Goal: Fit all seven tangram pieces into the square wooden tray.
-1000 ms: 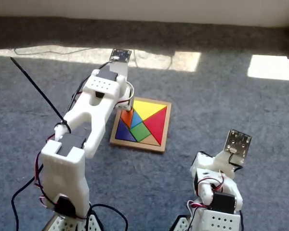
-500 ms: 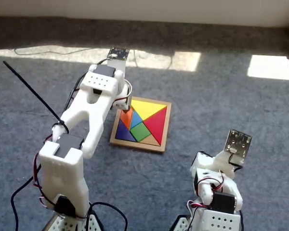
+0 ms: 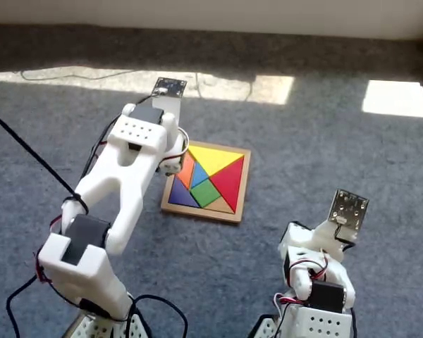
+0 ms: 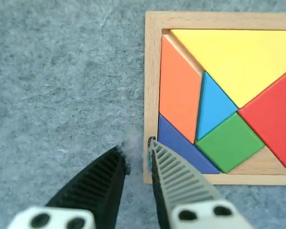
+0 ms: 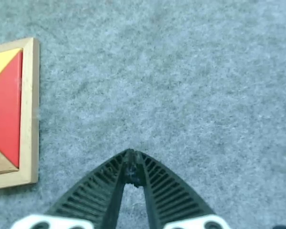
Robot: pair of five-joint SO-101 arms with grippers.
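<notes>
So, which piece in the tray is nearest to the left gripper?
The dark blue piece, in the tray corner beside the left gripper; the orange, light blue and green ones lie farther off.

1. The wooden tray [image 4: 151,95] is pale bare wood, matt, with faint grain along the rim.
2. The tangram pieces [image 4: 229,57] look smooth and painted, flat colours, hardly any sheen.
3. The tabletop [image 4: 62,71] has fuzzy blue-grey carpet-like cloth on it, rough nap.
4. The left gripper [image 4: 136,147] has ribbed plastic jaws, one matt black, one pale grey.
5. On the right gripper [image 5: 132,164], both jaws are ribbed matt black plastic.
6. The left arm [image 3: 120,183] shell is matt white plastic.
</notes>
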